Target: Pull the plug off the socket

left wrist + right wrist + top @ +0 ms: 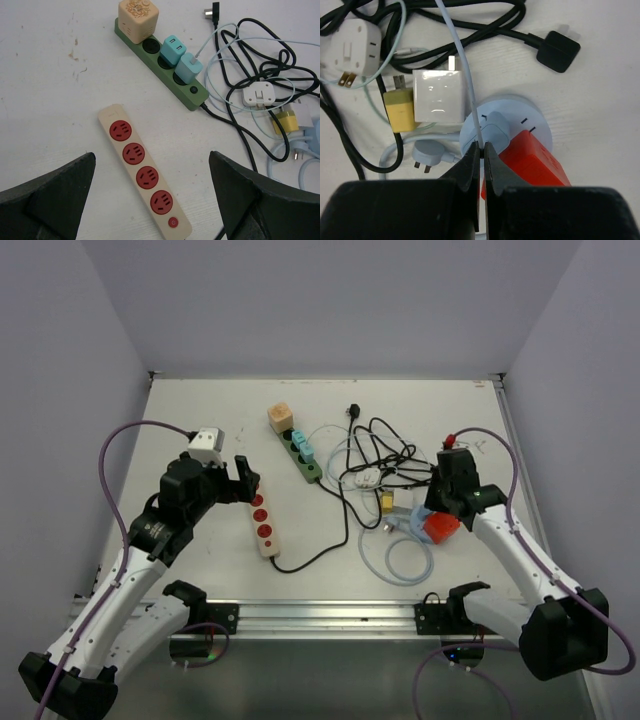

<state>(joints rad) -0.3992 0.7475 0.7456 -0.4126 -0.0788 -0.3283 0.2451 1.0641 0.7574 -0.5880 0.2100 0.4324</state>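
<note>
Our right gripper (pixel 481 150) is shut, its tips meeting right at the pale blue plug (pixel 495 131), which sits in the round socket (pixel 530 112) just ahead. An orange plug (pixel 535 165) sits beside it, to the tips' right. Our left gripper (pixel 152 155) gapes wide over the beige power strip (pixel 131 152).

Table (pixel 200 410): white, with plugs and wires lying on it.
Left gripper (pixel 243 480): over the far end of the cream strip (pixel 263 518) with red holes.
Green strip (pixel 302 458): an orange cube (pixel 281 417) and blue plugs (pixel 304 448) sit in it.
Right gripper (pixel 433 510): low, right by the red plug (pixel 441 527), near the black wires (pixel 385 452).
</note>
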